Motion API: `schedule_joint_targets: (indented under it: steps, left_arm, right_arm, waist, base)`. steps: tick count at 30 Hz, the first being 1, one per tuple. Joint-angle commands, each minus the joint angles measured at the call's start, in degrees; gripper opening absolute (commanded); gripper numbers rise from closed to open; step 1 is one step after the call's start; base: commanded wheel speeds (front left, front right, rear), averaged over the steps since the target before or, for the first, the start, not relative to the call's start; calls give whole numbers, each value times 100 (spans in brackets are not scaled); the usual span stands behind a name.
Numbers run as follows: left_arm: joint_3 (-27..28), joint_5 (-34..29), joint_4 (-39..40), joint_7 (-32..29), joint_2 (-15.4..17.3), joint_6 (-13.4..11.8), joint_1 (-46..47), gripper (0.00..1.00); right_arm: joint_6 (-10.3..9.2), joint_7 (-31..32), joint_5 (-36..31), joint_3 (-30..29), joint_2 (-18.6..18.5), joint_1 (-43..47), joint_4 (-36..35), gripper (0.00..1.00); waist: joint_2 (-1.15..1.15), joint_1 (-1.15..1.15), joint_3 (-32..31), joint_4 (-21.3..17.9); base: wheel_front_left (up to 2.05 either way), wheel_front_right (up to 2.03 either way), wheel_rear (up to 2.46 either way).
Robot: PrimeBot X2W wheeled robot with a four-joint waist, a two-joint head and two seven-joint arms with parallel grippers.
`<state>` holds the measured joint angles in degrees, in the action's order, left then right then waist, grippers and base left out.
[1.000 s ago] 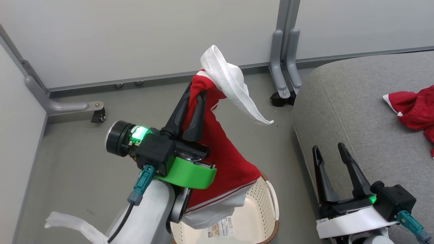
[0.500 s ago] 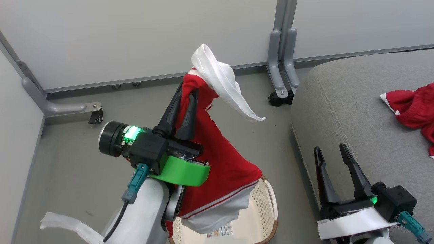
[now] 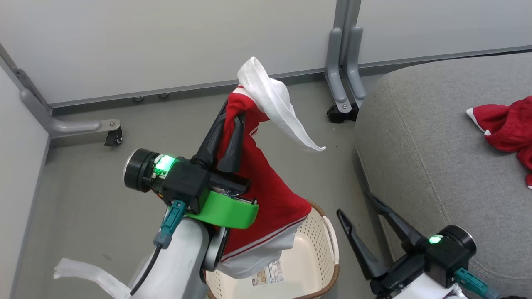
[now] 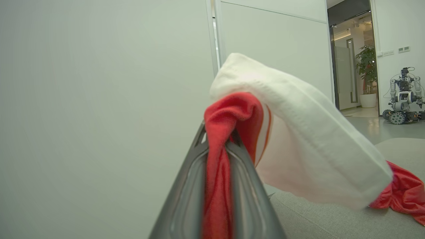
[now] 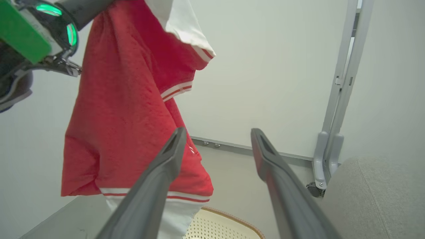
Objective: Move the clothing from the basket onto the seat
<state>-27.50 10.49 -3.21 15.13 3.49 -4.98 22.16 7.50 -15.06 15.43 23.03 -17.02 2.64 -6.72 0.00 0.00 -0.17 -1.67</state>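
My left gripper is shut on a red garment with white stripes. It holds the garment up above the cream basket, and a white cuff flops over the fingertips. In the left wrist view the red fabric is pinched between the closed fingers. A second red garment lies on the grey sofa at the right. My right gripper stands open and empty between basket and sofa. In its wrist view it faces the hanging garment.
Pale partition walls close the back and left. Their caster feet stand on the grey floor. A white strip sticks out from my left arm at the lower left. Another robot stands far off in a hallway.
My right gripper has swung left, its fingers now tilted toward the basket. The left gripper still holds the garment up in about the same place.
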Motion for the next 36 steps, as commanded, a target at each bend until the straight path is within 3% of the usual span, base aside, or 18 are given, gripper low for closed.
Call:
schedule_joint_targets:
  steps: [1,12,24,36]
  left_arm:
    - [1,-60,-22,1,-3,42,-4,0]
    - [-303,-215,-48,1,-33,186,131,0]
    - [-795,-202,-52,1,-54,354,328,0]
    - [-1266,-100,-48,1,-60,345,374,0]
  right_arm:
    - [-2,-18,-49,146,-88,-144,-23,100]
    - [-2,-18,486,1285,-529,-1107,469,100]
    - [-3,-17,1572,2395,-860,-2072,1161,100]
    - [-3,-17,1940,3131,-663,-2734,1687,100]
  waist:
    - [0,0,15,9]
    - [0,0,56,149]
    - [0,0,-21,383]
    - [0,0,-100,455]
  base:
    - [0,0,0]
    - [0,0,0]
    - [0,0,0]
    - [0,0,0]
